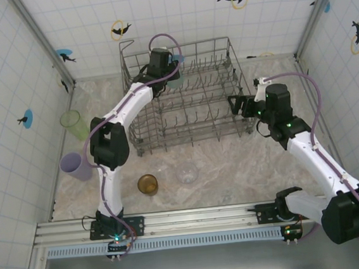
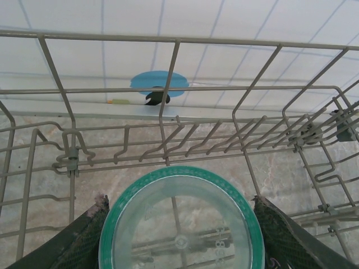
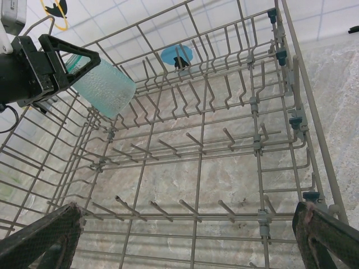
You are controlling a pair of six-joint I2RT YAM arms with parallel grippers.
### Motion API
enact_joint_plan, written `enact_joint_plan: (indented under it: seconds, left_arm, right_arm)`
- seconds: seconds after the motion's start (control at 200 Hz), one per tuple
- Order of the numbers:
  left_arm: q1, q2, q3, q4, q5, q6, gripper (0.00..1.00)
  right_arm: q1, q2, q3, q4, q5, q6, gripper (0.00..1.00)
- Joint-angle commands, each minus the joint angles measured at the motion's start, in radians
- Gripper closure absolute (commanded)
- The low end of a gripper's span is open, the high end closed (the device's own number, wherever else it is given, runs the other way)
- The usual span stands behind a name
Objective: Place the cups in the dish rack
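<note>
The grey wire dish rack [image 1: 190,44] stands at the back middle of the table. My left gripper [image 1: 168,72] reaches into its far left part, shut on a teal cup [image 1: 176,80]. In the left wrist view the teal cup [image 2: 180,224] sits rim-on between both fingers [image 2: 84,241], above the rack's wires [image 2: 168,40]. The right wrist view shows that cup [image 3: 106,87] tilted over the tines. My right gripper [image 1: 235,105] stands open at the rack's right side, nothing between its fingers [image 3: 39,241]. On the table lie a light green cup [image 1: 71,124], a lavender cup [image 1: 75,165], an amber cup [image 1: 148,184] and a clear cup [image 1: 187,172].
Tiled walls close in the table on the left, back and right. The loose cups stand left of and in front of the rack, between it and the arm bases. Rows of upright tines [image 3: 199,168] cover the rack floor.
</note>
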Motion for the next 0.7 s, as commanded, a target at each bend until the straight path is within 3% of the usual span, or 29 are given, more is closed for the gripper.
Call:
enact_joint_plan:
  seconds: [0.0,0.445,0.545,0.616,0.696]
  left_arm:
    - [-0.006,0.039,0.041,0.005,-0.022,0.041,1.00]
    - [-0.024,0.098,0.025,0.005,-0.041,0.053,1.00]
    - [-0.024,0.102,0.020,0.005,-0.053,0.046,0.81]
    - [-0.024,0.103,0.019,0.009,-0.051,0.038,0.60]
    - [-0.024,0.107,0.020,0.012,-0.042,0.032,0.49]
  right_arm:
    - [-0.008,-0.022,-0.023,0.002,0.011,-0.006,0.00]
    - [-0.007,-0.018,-0.033,-0.001,0.010,0.000,0.00]
    - [-0.008,-0.019,-0.030,-0.006,0.009,0.001,0.00]
    - [-0.008,-0.021,-0.027,-0.009,0.011,0.002,0.00]
    - [-0.008,-0.022,-0.025,-0.010,0.012,0.002,0.00]
